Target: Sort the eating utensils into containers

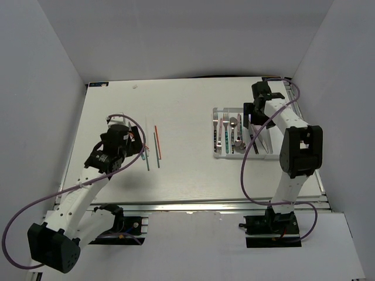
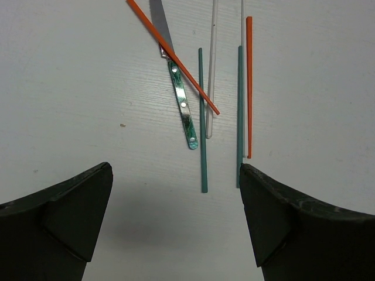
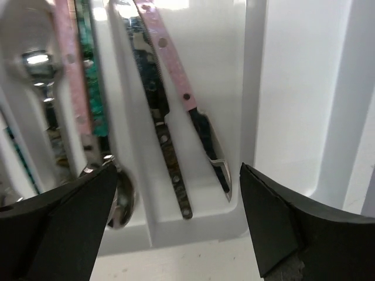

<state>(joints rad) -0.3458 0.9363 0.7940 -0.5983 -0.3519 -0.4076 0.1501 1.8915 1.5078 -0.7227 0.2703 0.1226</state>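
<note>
Our right gripper (image 3: 176, 175) stands apart over the pink knife (image 3: 176, 76) in the tray (image 3: 293, 88) — done, we think. Our left gripper (image 2: 176, 172), apart too, must pinch a chopstick (image 2: 203, 134) just ahead.

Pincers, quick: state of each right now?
Left pincer: open, empty, over the loose chopsticks.
Right pincer: open, empty, over knives lying in the tray.

tray (image 1: 234, 156): white, flat, forks (image 1: 217, 130) and spoons (image 1: 234, 130) lengthwise in slots | pink-handled knife (image 3: 176, 76) + dark-handled knife (image 3: 170, 170): share one slot | loose, well left of tray: teal-handled knife (image 2: 183, 105) under orange chopstick (image 2: 199, 89), teal chopsticks (image 2: 203, 134) beside
</note>
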